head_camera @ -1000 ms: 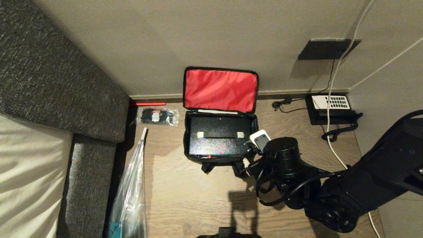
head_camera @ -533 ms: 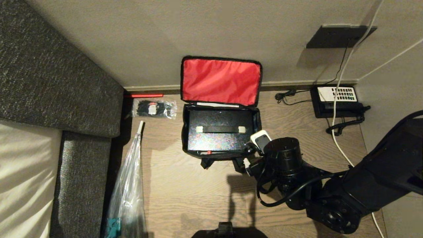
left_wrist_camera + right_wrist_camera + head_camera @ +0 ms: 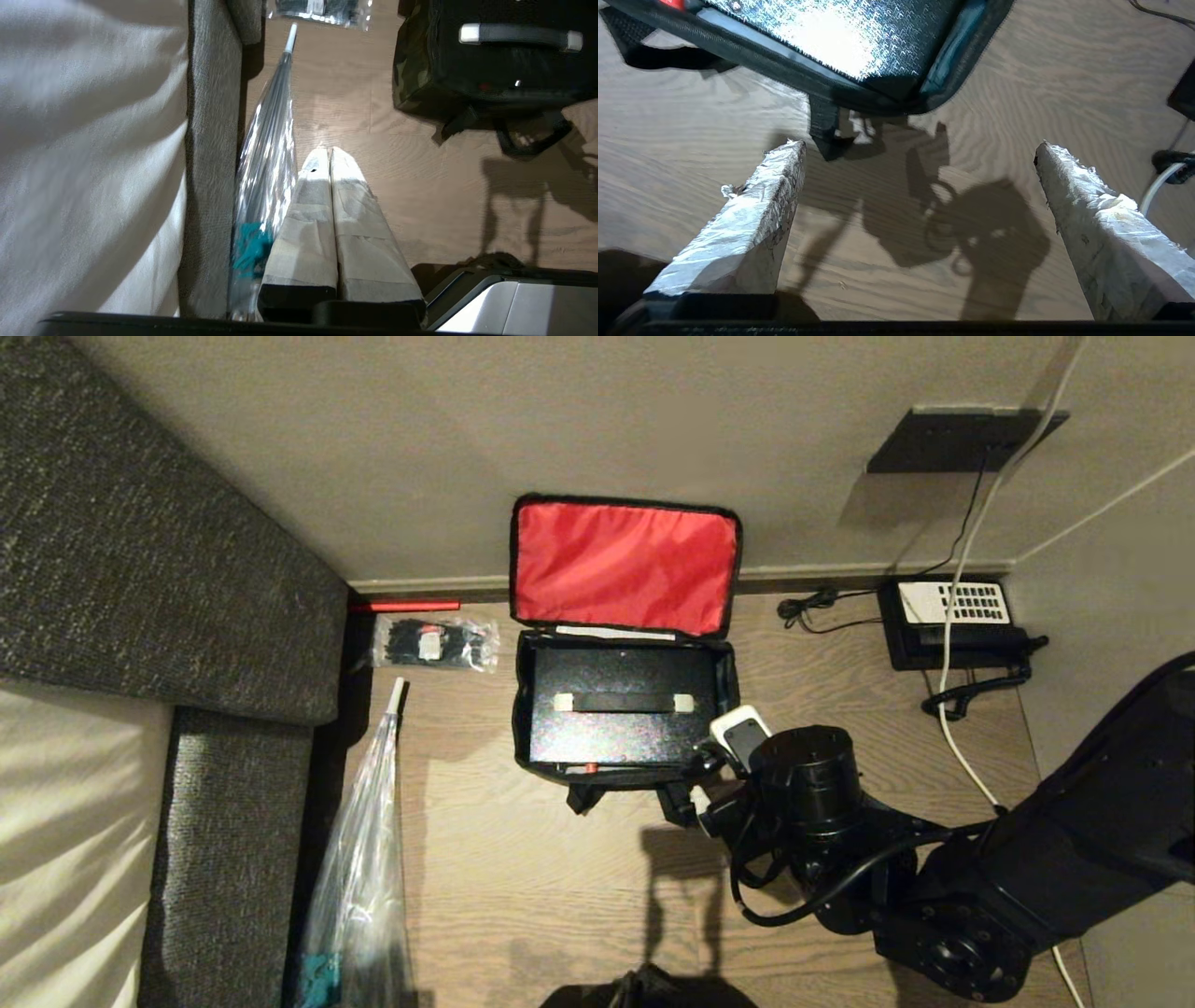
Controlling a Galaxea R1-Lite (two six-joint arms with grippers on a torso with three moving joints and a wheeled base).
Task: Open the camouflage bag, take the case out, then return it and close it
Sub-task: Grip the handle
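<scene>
On wood-grain floor, boxy camouflage bag (image 3: 624, 644) unzipped, speckled flat case (image 3: 618, 717) inside, foil-wrapped right pincer (image 3: 920, 149) spread empty.

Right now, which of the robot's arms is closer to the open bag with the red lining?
The right. Its open fingers hover over the floor just off the bag's near right corner. The left fingers, pressed together, hang farther back, beside the sofa.

Hotel-like bedroom: grey upholstered bed (image 3: 140, 569) (white sheet), wood floor (image 3: 523, 877), desk telephone (image 3: 948, 621) by wall.

Black right arm (image 3: 934, 887), looped black cable; pincer fingers (image 3: 747, 224) wrapped in silvery tape.
</scene>
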